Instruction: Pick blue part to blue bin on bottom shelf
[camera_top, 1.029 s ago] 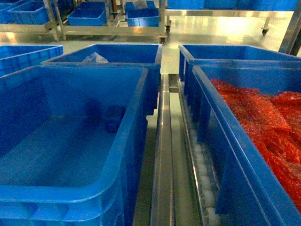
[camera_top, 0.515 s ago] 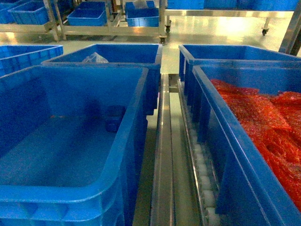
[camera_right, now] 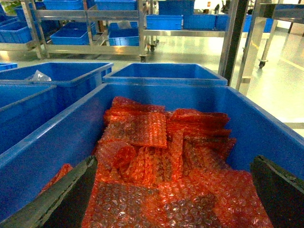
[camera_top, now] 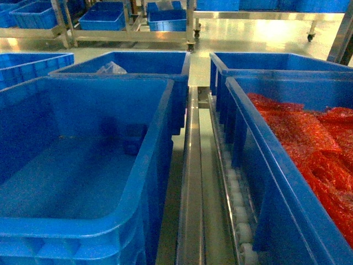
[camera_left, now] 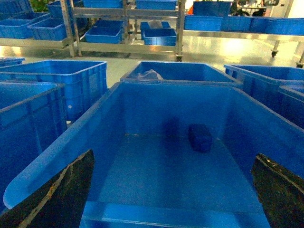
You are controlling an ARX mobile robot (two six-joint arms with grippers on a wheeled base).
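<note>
The blue part is a small dark blue block lying on the floor of a large blue bin, close to its far wall. In the head view the blue part shows faintly in the left blue bin. My left gripper hovers open over this bin's near rim, well short of the part, with nothing between its black fingers. My right gripper is open above red bubble wrap. The bottom shelf shows as a steel rail with white rollers between the bins.
The right blue bin is filled with red bubble wrap. Two more blue bins stand behind, one holding a clear plastic bag. Steel racks with blue bins line the far side of the floor.
The dark shadow on the left bin's far wall above the blue part has not changed. Nothing else has visibly moved.
</note>
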